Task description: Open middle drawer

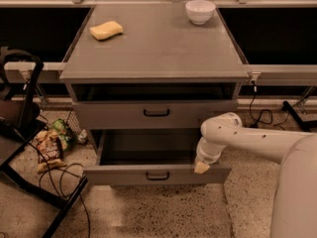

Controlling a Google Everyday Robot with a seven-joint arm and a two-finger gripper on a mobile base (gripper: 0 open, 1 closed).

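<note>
The middle drawer [124,175] is the lower of the two grey fronts that show. It stands pulled out from the cabinet, its small black bar handle [157,175] faces me and its shallow grey tray [148,148] lies open and looks empty. My gripper [200,166] hangs from the white arm [257,143] that comes in from the right. It is at the top edge of the drawer's front, near its right end. Anything below this drawer is hidden by it.
The upper drawer front [114,114] with its own handle is nearly flush. A yellow sponge [106,30] and a white bowl [200,11] sit on the cabinet top [158,48]. Snack bags [49,145], cables [54,177] and a black frame [20,108] crowd the floor at left.
</note>
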